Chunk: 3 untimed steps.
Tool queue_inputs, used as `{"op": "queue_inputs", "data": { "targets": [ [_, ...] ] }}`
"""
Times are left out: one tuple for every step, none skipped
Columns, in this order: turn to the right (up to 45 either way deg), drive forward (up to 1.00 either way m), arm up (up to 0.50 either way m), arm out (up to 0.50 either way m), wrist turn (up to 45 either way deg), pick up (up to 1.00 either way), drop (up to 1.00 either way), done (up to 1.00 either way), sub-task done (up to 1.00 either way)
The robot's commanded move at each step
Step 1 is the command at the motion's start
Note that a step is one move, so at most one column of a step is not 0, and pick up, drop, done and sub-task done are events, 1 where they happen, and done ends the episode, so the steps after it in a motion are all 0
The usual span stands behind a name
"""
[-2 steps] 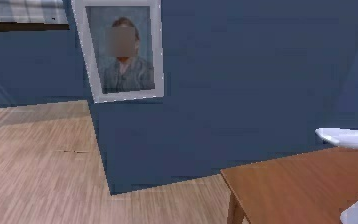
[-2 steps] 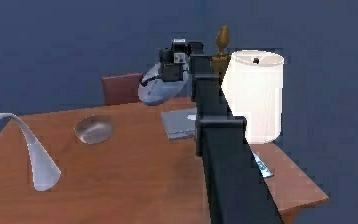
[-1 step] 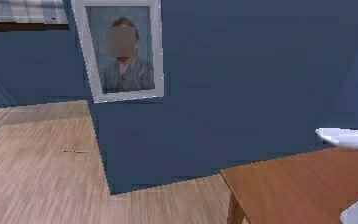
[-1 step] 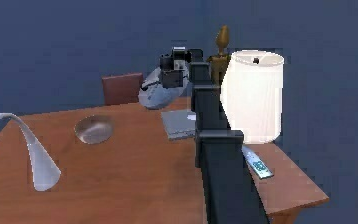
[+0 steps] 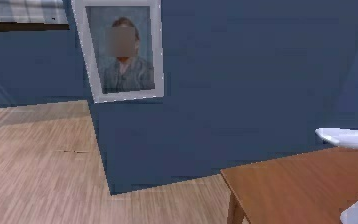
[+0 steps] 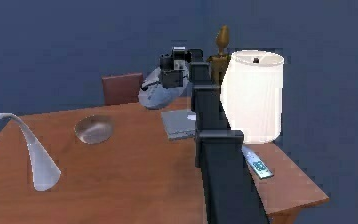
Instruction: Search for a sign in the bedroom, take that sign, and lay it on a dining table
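The dark blue wall (image 5: pixel 247 80) backs both views. A framed portrait (image 5: pixel 124 50) hangs on it in the forward view, above bare wooden floor (image 5: pixel 37 150). Against the wall stands a brown wooden table (image 6: pixel 117 180), whose corner also enters the forward view's lower right. The robot seems parked alongside so that the arm (image 6: pixel 222 160) can reach across the top. The arm stretches over the tabletop, close past a lamp with a white shade (image 6: pixel 255 95) on the arm side view's right. A reddish chair back (image 6: pixel 122 88) rises behind the far edge, and a bent white desk lamp (image 6: pixel 27 150) curves at the near left. At the arm's end the gripper (image 6: pixel 172 66) sits in front of a rounded grey-blue heap (image 6: pixel 155 94), so I cannot tell whether it holds anything. A flat grey slab (image 6: pixel 179 122) lies on the table just beside the arm; it may be the sign, though nothing on it confirms that. Smaller things are a glass bowl (image 6: pixel 92 130), a golden statuette (image 6: pixel 223 42) and a remote (image 6: pixel 257 163).
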Motion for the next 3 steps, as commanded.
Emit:
{"op": "queue_inputs", "data": {
  "targets": [
    [0.0,0.00,0.00,0.00,0.0,0.00,1.00,0.00,0.00],
    [0.0,0.00,0.02,0.00,0.0,0.00,0.00,0.00,0.00],
    [0.0,0.00,0.00,-0.08,0.0,0.00,0.00,0.00,0.00]
  ]
}}
